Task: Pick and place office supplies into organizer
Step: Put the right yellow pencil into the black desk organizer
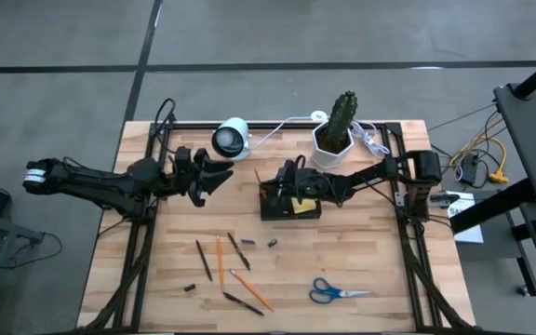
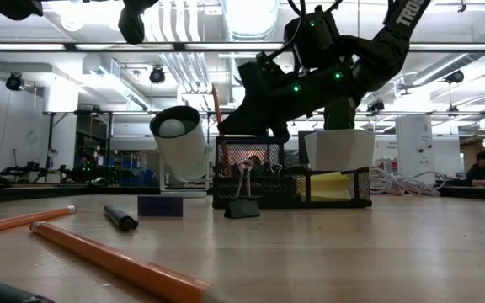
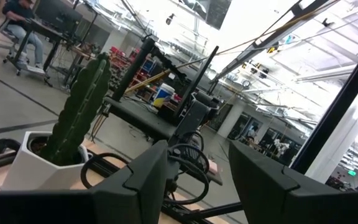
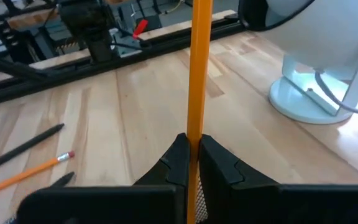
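A: Fingers (image 4: pixel 178 163) of the right gripper (image 1: pixel 287 177), pressed together on an orange pencil (image 4: pixel 199 74). Why upright?

B: Probably so its lower end can drop straight into the organizer (image 1: pixel 290 207), the black mesh tray directly beneath the gripper.

A: And beyond the gripper?

B: A yellow sticky-note pad (image 2: pixel 330 184) already sits in the tray; a binder clip (image 2: pixel 242 200) stands at its front. Farther out on the pale wooden table (image 1: pixel 361 261) lie thin pencils (image 1: pixel 220 261) and blue-handled scissors (image 1: pixel 338 292).

A: The other arm?

B: The left gripper (image 1: pixel 214 177) waits beside a white lamp (image 1: pixel 232 138), fingers parted, holding nothing.
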Tool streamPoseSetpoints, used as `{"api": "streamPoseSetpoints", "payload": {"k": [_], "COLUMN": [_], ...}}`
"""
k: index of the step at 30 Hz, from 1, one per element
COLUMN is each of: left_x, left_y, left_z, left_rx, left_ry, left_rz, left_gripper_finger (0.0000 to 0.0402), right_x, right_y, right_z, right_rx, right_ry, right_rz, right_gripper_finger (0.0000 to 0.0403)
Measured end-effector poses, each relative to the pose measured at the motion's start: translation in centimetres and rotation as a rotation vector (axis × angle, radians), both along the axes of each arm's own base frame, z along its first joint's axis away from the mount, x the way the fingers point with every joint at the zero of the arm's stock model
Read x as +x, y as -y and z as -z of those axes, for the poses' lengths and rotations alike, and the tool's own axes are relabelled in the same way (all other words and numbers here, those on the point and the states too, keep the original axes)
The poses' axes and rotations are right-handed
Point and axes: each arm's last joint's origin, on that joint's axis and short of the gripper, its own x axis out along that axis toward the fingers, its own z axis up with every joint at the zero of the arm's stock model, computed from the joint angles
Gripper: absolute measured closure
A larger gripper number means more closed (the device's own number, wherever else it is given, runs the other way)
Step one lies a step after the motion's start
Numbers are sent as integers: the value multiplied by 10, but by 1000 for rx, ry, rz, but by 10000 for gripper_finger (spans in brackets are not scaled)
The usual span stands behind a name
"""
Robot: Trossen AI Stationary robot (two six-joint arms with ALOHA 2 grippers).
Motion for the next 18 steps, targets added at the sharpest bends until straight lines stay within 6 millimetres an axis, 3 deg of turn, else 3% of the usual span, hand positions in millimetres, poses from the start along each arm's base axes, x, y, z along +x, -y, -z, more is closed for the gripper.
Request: {"api": "streamPoseSetpoints", "payload": {"k": [18], "left_x": [0], "left_y": [0], "left_z": [0], "left_rx": [0], "left_ry": [2], "left_rz": [-1], "left_gripper_finger": [244], "right_x": [-3], "right_y": [4], "right_z": [6], "right_rx": [-6], "right_ry": [-66], "right_rz": [-35], "right_gripper_finger": [390]}}
